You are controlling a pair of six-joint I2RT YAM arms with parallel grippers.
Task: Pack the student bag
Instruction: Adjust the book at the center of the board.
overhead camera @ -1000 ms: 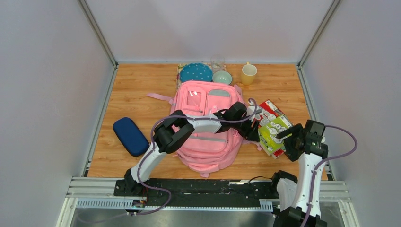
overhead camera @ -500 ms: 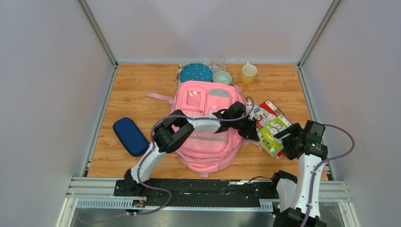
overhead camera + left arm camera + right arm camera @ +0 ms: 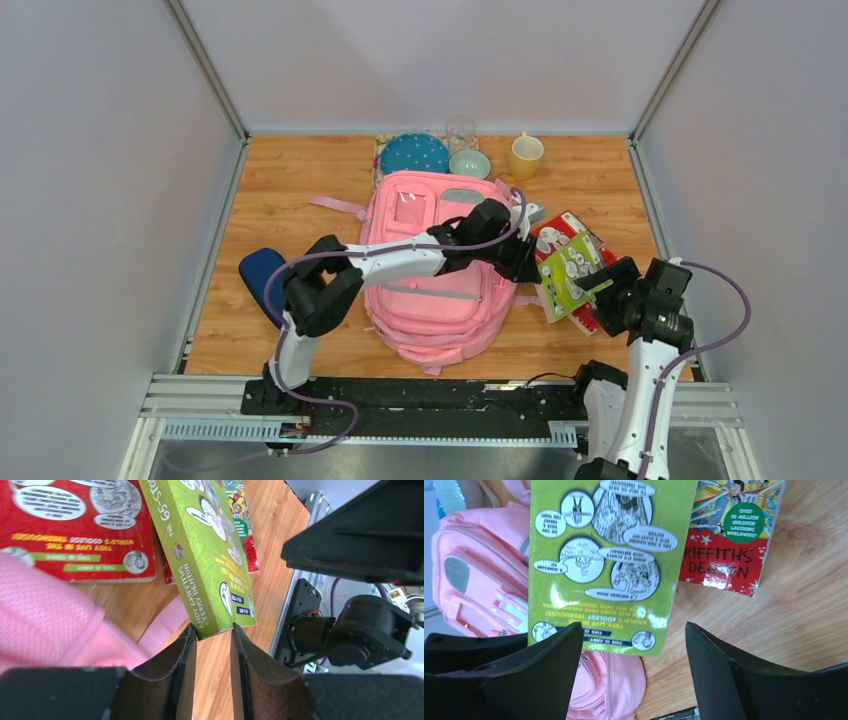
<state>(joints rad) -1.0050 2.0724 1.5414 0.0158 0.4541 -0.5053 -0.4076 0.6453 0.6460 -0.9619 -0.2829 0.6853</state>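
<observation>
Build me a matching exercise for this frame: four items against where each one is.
Items:
1. green book
2. navy pouch
3. yellow mug
4. student bag

Places:
A. at the back, right of the teal bowl
B. between the pouch and the books
C. tilted over the red book
D. furthest left

Pairs: 1-C, 2-D, 3-A, 4-B

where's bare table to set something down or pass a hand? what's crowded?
Bare wood: far-left, between the pink backpack and the left wall; far-right, between the yellow mug and the red book; near-left, in front of the navy pouch. Crowded: far edge with plate, bowl, glass; and right of the backpack, where the left gripper and right gripper flank the green book.
</observation>
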